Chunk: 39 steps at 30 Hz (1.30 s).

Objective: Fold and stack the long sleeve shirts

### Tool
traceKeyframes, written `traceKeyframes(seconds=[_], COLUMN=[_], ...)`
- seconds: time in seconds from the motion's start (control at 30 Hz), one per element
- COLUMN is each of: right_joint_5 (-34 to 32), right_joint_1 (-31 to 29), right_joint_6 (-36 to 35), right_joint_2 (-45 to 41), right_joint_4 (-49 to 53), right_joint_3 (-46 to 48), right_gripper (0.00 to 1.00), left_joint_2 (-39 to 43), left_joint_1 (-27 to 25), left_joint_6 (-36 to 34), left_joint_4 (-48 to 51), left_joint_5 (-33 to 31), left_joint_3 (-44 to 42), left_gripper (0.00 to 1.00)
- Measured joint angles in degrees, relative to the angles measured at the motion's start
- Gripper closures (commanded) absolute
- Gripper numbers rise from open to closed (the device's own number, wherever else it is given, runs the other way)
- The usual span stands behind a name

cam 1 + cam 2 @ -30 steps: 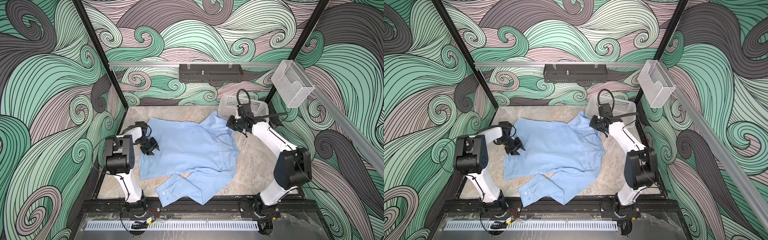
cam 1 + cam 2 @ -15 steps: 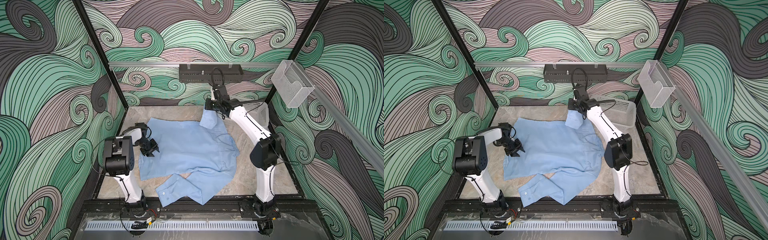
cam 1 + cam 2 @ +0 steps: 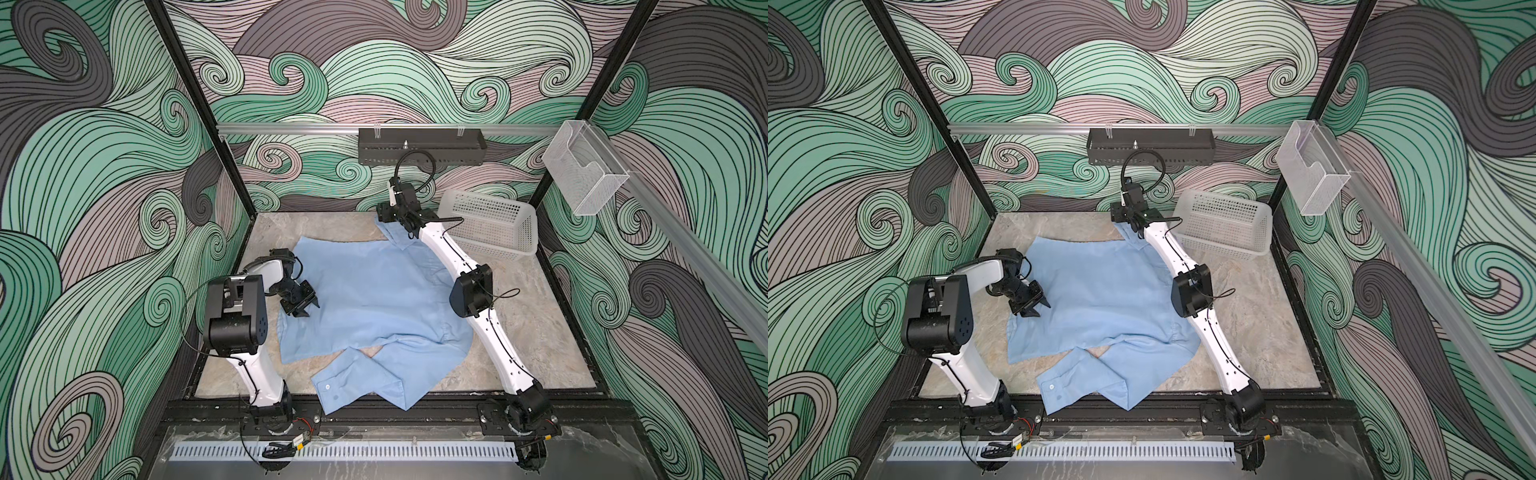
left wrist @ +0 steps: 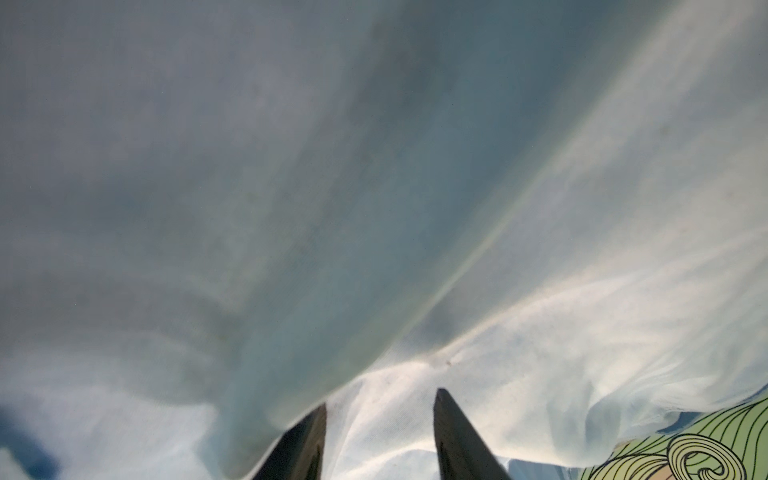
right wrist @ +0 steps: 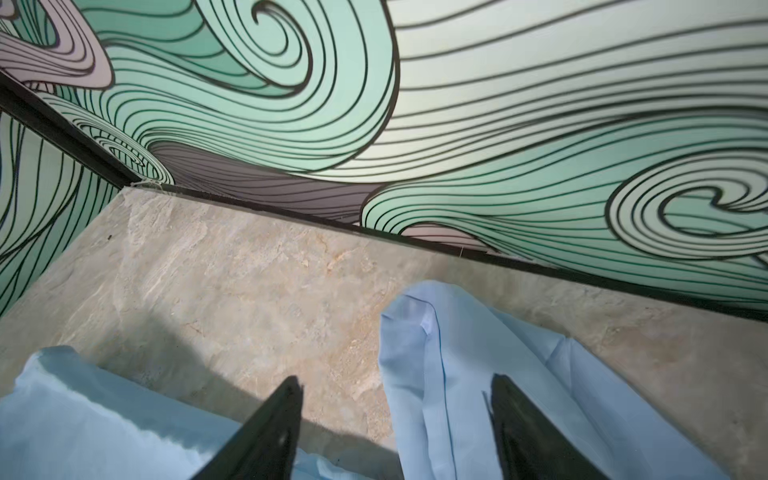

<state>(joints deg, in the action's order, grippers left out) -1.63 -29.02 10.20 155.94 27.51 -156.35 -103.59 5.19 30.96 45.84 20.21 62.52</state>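
The light blue shirt (image 3: 374, 299) lies spread on the table (image 3: 540, 332). Its upper corner is just beside the white basket (image 3: 490, 224). Its cuffed sleeve (image 3: 357, 382), the part farthest from the basket, overhangs the table's edge.

The right tool (image 5: 397, 377), near the basket, has its jaws spread wide and grips nothing, though a loose fold (image 5: 436, 353) leans against 1 finger (image 5: 523, 415). The left tool (image 4: 380, 398), well apart from the basket, has cloth between half-parted jaws; whether it grips I cannot tell.

2 risks, as I judge them: that fold may snag on the right tool when it moves, and a left-side tug may drag the sleeve off the table.
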Motion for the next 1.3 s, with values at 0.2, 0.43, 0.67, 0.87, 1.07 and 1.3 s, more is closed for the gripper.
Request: traceKeyframes(seconds=[0.2, 0.43, 0.67, 0.87, 1.07, 1.3], right_joint_5=[-1.5, -2.1, -0.2, 1.2, 2.4, 4.1], right_joint_1=[-1.3, -1.1, 0.1, 0.1, 4.1, 8.0], right_joint_6=[-1.6, 6.9, 16.1, 20.3, 22.3, 24.4], right_joint_2=[-23.7, -53.5, -53.4, -50.2, -53.7, -56.1], right_joint_4=[0.4, 4.5, 13.6, 17.0, 15.2, 14.7], right_joint_3=[30.5, 58.2, 78.2, 88.1, 95.4, 98.0], right_gripper=[0.15, 0.31, 0.40, 0.40, 0.40, 0.38], left_joint_2=[0.1, -0.1, -0.6, 0.4, 0.9, -4.0], left_joint_1=[0.3, 0.5, 1.6, 1.9, 1.9, 1.0], left_joint_6=[0.0, -0.9, -2.0, -2.5, -3.1, -2.8], left_joint_4=[0.0, 1.0, 2.8, 3.7, 5.9, 9.7], left_joint_5=[0.0, -2.1, -4.7, -5.8, -6.7, -6.4], left_joint_3=[0.0, 0.9, 1.2, -0.1, -1.3, 4.6], left_gripper=[0.50, 0.49, 0.49, 0.48, 0.46, 0.40])
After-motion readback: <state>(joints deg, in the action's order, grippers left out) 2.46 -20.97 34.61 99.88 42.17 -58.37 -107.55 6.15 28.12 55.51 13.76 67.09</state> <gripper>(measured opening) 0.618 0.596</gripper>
